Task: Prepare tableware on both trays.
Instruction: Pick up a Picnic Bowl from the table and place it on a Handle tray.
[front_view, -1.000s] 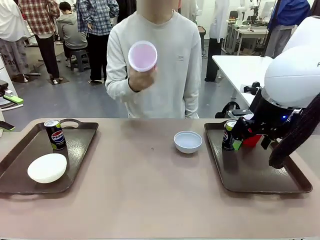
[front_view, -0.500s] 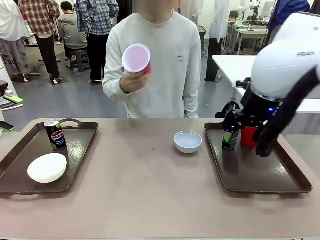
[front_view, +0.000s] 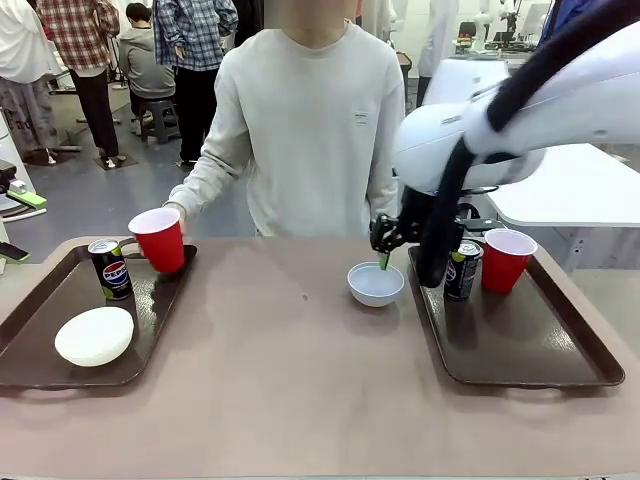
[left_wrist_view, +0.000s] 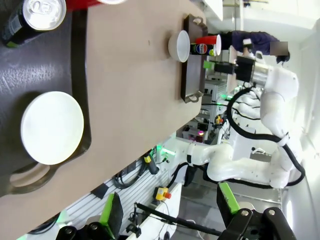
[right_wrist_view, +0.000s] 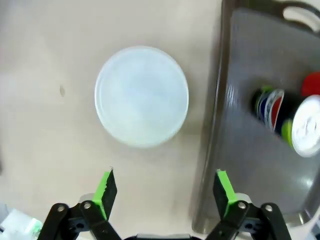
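Fingers of left arm (left_wrist_view: 111, 217) spread, right fingers (right_wrist_view: 106, 187) spread, now over grey-blue bowl (right_wrist_view: 141, 96), red cup (front_view: 160, 240) lowered to left tray (front_view: 50, 300).

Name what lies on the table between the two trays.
Front view: the grey-blue bowl sits there, close beside the right tray; the rest of the stretch to the left tray is bare tabletop.

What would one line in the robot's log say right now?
right gripper: open, over grey-blue bowl on table beside right tray | left gripper: open, empty | person: holding red cup at left tray
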